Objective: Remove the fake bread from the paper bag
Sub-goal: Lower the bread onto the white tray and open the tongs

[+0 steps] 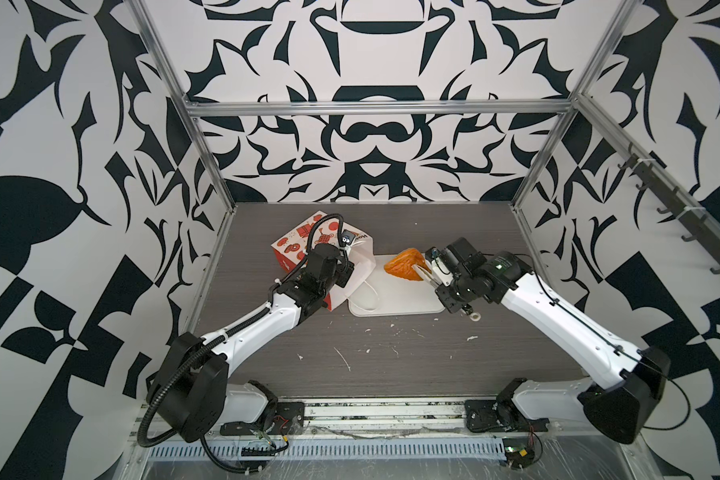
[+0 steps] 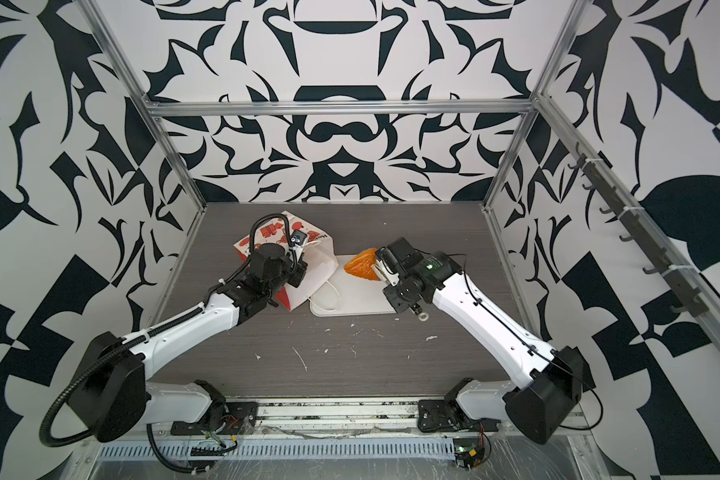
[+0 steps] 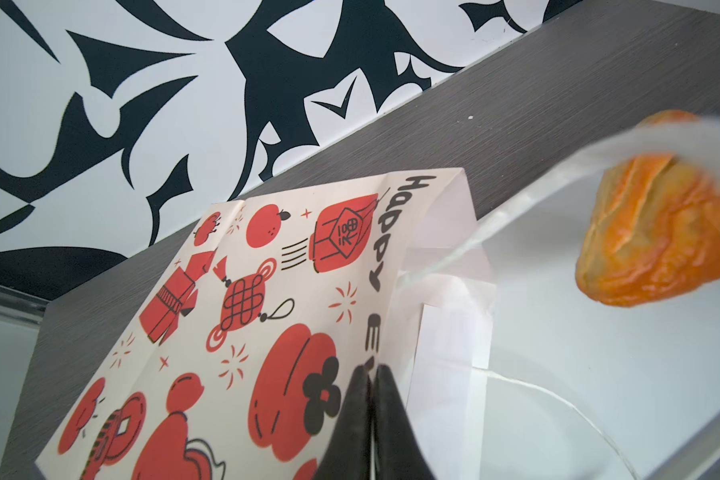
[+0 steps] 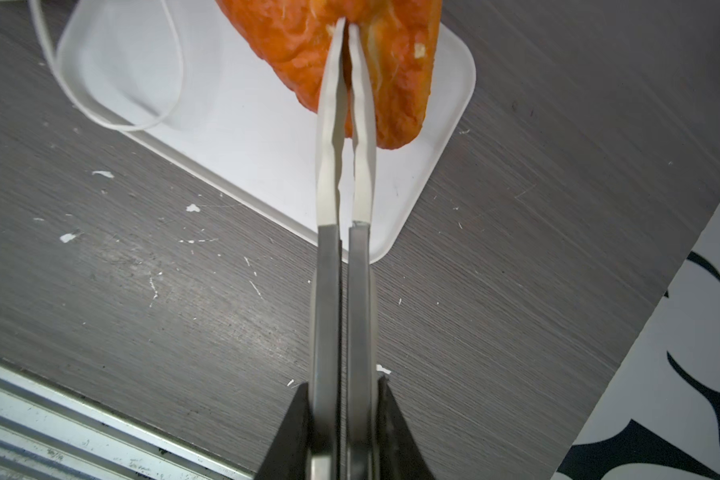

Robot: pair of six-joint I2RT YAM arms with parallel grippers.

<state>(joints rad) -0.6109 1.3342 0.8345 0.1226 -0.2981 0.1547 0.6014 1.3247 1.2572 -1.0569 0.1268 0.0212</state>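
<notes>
Orange bread (image 1: 403, 266) is gripped by right pincer (image 4: 346, 25), held over tray (image 1: 395, 302), outside bag (image 1: 288, 246). Bag is laid on its side on bench (image 1: 391, 357), mouth toward tray; its upper edge is pinched by closed left pincer (image 3: 371, 376).

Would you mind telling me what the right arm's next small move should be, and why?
Probably lower the right gripper straight down toward the white tray. Its fingers are shut on the orange-brown pastry, which is outside the paper bag and over a bare part of the tray, so setting it down looks like the next step.
</notes>
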